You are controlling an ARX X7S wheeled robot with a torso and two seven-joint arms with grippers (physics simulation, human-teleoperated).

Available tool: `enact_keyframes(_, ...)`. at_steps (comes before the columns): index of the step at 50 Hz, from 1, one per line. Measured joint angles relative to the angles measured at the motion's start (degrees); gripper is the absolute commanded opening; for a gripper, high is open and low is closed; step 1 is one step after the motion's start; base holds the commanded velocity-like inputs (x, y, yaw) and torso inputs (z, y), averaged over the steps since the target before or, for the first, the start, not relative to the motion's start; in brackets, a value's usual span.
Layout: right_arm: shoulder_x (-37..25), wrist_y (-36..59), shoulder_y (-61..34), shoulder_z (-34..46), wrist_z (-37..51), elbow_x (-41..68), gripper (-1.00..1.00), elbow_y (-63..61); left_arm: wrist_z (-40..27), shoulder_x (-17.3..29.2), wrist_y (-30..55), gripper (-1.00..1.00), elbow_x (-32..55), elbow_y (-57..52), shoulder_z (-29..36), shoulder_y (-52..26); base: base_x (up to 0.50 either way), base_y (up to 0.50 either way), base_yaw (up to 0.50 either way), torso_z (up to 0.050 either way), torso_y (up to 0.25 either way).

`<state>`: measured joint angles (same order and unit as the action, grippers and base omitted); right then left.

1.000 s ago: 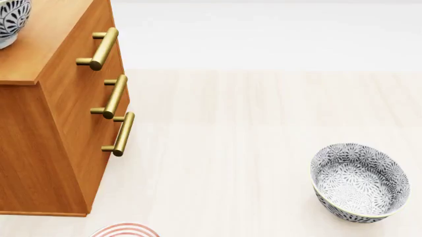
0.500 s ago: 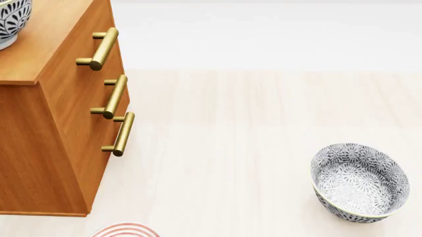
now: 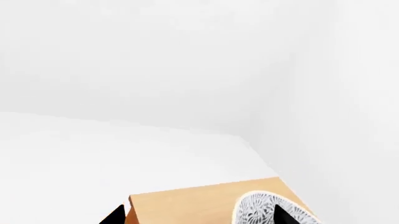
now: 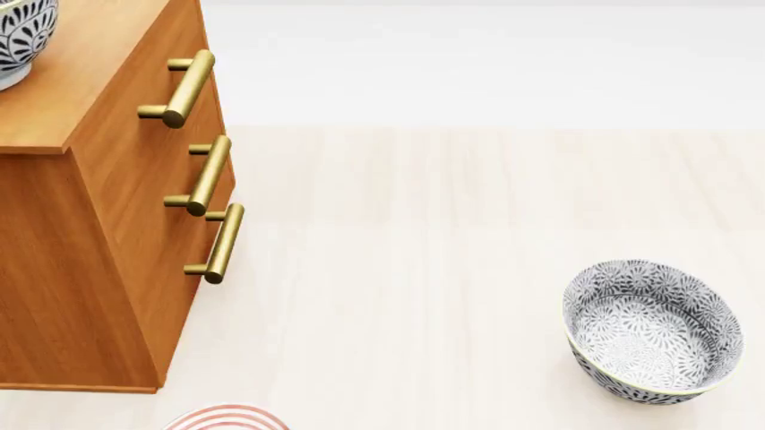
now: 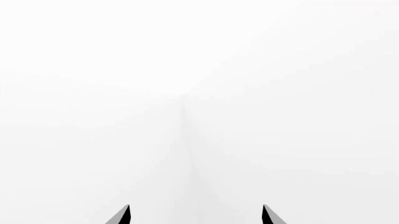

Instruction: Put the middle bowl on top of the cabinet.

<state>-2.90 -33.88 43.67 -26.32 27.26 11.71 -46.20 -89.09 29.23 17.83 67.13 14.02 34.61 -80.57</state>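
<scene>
Nothing has shifted in the head view over the last second: every object sits exactly where it did, so I read the placement as finished and settled, with only the arms left to retire.

Farthest left, the bowl [image 4: 21, 38] rests on the flat top of the cabinet [image 4: 90, 76], cut off by the frame edge. My left wrist camera shows the same bowl [image 3: 259, 211] on the pale wood top [image 3: 181, 205], near one edge. The left gripper [image 3: 196, 217] hangs above it with its two dark fingers [image 3: 114, 216] spread wide, one tip in front of the bowl but nothing between them, so I call it released.

The cabinet is orange-brown wood with sharp square edges, a lighter smooth top and a faint grain. Its three brass bar handles [image 4: 192, 87] are round, polished rods on short posts.

Below it, at the bottom edge, a sliver of a red-and-white striped dish [image 4: 225, 418] peeks in. The worktop [image 4: 454, 269] is pale, lightly grained wood.

To the right stands another bowl [image 4: 651, 330], deep and round, glossy white with a dense grey-black leaf pattern inside and out and a pale rim.

The right gripper [image 5: 195, 215] points at blank white walls, fingers [image 5: 119, 215] parted and empty.
</scene>
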Motion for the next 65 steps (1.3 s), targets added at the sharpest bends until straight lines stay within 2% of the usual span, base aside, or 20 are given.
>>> enact_keyframes(12,0.1,-0.1,-0.1,-0.4,-0.4,0.4,1.0,0.2,4.5,3.7,0.1,1.0,-5.5,-12.8,0.1,4.5,0.0,0.0,0.0,0.0,0.0)
enact_keyframes(26,0.2,-0.1,-0.1,-0.6,-0.6,0.5,1.0,0.1,16.5,6.4,-2.8,1.0,-11.2,-22.5,4.1,7.8,0.0,0.0,0.0,0.0,0.0)
enact_keyframes(40,0.4,-0.3,0.2,-0.7,-1.0,0.5,1.0,0.1,25.7,7.7,-10.5,1.0,-20.5,-28.3,8.8,13.2,0.0,0.0,0.0,0.0,0.0)
enact_keyframes(65,2.4,-1.4,1.1,-2.8,-3.9,2.5,1.0,0.0,29.5,8.2,-29.8,1.0,-37.9,-25.0,14.0,30.8,0.0,0.0,0.0,0.0,0.0)
